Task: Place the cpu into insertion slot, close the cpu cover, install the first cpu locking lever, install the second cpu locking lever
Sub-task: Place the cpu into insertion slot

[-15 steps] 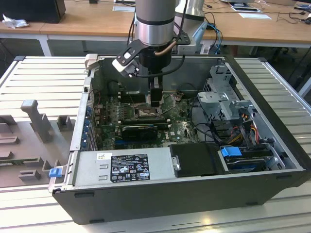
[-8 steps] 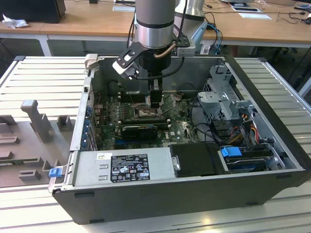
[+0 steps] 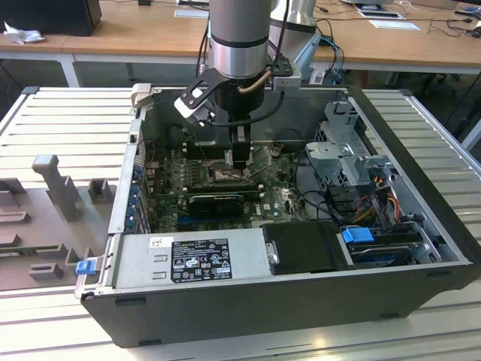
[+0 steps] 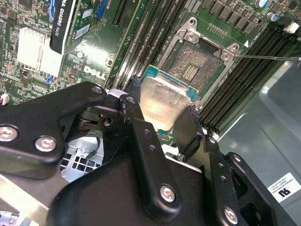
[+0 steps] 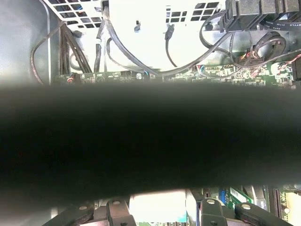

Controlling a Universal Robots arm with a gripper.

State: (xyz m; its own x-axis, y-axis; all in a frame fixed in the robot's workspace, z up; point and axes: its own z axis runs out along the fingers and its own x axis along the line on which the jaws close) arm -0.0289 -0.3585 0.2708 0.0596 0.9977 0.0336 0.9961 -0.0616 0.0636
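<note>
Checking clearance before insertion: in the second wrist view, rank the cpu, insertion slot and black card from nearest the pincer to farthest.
1. cpu: clamped in the pincer.
2. insertion slot: just beyond the cpu.
3. black card: farthest, past the memory slots.

soft overhead room light lies even on the ribbed worktop [image 3: 421, 150]; inside the computer case [image 3: 301, 301] it's dimmer. in the second wrist view the cpu [image 4: 162, 106] glares pale. in the first wrist view a dark blurred band [image 5: 150, 141] crosses, and the metal panel [image 5: 141, 28] washes out white.
</note>
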